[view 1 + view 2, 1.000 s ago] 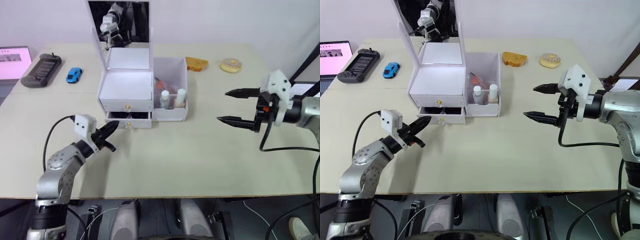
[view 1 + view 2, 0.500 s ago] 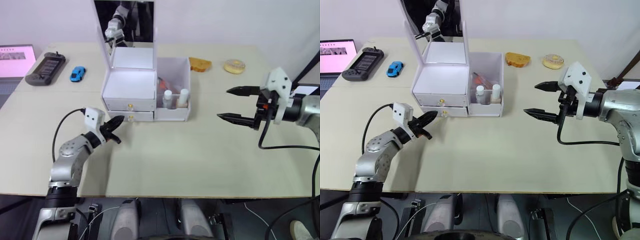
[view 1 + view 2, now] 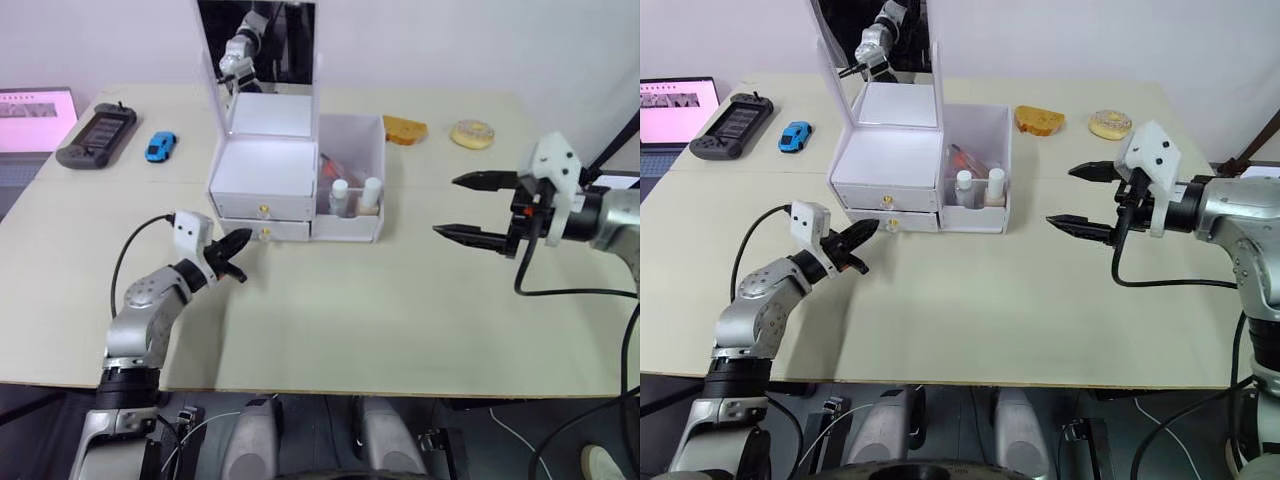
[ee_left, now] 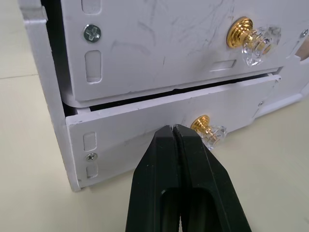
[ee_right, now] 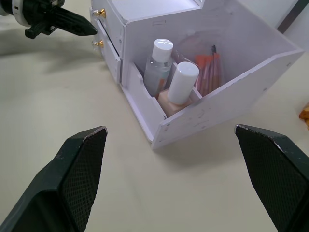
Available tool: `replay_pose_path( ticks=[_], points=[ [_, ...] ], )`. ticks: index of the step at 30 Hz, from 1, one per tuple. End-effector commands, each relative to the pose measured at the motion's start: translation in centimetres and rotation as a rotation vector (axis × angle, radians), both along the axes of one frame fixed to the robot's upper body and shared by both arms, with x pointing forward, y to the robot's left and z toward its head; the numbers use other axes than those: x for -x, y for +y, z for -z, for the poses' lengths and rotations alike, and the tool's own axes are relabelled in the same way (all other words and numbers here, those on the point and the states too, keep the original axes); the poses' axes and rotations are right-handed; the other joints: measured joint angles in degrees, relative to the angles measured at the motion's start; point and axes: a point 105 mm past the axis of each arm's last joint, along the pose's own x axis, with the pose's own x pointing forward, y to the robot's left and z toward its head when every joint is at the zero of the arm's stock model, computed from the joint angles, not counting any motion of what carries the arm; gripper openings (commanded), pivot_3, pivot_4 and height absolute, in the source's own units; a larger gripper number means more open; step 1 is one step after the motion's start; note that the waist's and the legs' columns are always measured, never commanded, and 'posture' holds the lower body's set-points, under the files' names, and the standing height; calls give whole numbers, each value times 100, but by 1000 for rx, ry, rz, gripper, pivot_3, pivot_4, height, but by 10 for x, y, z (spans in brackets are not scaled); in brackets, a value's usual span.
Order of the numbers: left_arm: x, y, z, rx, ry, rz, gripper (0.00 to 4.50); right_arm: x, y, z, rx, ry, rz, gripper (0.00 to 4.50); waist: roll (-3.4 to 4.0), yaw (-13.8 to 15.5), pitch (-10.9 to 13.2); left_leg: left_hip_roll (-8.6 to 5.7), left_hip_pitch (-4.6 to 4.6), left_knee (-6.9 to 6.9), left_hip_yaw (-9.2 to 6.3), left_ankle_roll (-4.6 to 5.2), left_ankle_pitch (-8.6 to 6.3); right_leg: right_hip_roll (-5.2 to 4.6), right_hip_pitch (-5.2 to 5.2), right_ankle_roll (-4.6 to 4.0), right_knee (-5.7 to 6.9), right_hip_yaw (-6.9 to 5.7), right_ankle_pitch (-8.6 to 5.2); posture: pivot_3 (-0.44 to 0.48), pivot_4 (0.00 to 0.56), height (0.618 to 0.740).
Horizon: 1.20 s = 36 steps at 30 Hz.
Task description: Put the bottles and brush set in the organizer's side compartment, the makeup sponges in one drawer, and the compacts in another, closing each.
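Left gripper pinched closed at lower drawer, left slightly ajar | right gripper wide, idle | risk: glancing off knob, shoving organizer.

A second ago the lower drawer of the organizer stood pulled out; it is now pushed almost flush, a thin gap left at its top edge. The left pincer, fingers pressed together, has been brought forward against the drawer front, beside its gold knob.
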Motion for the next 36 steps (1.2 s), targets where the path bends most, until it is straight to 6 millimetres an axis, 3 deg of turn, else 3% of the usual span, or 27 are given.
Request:
replay_pose_path(
  ticks=[1,11,16,22,26,32,36],
  points=[
    [-5,-3,-31,9,-99,7,59,1,3,-10,-6,-42,-11,4500,0,-5,0,0,-2,3,0,0,0,0,0,0,0,0,0,0,150,738],
    [-5,-4,-28,7,-85,24,59,3,4,-7,-17,-22,-12,4500,0,-2,0,-1,-4,16,-1,0,0,0,6,-4,-1,1,3,0,150,738],
    [32,10,-18,-48,-39,96,59,7,-5,-1,-33,-50,15,4500,0,-58,0,1,-3,2,1,1,-3,-1,4,-2,-9,2,2,0,150,738],
    [55,73,-29,-112,-25,-34,59,7,-27,14,-174,27,67,4500,0,-45,0,6,3,-15,-6,1,-2,7,-7,0,-2,-2,0,0,150,738],
    [73,112,-33,-221,-7,-90,1320,4,-57,20,-327,59,176,4500,0,-54,1,5,3,-13,-1,1,-3,-1,-5,-2,-9,-1,1,0,150,738],
    [94,151,-34,-410,18,-182,4434,18,-84,57,-323,39,257,4500,1,-31,-1,3,2,-54,10,0,-3,-9,-1,-8,-64,-1,4,0,150,738],
    [100,162,-34,-409,1,-226,4434,16,-92,65,-347,-7,312,4500,5,-56,0,4,0,-69,22,0,-3,-11,-5,-7,-78,1,4,0,150,738]
  ],
)
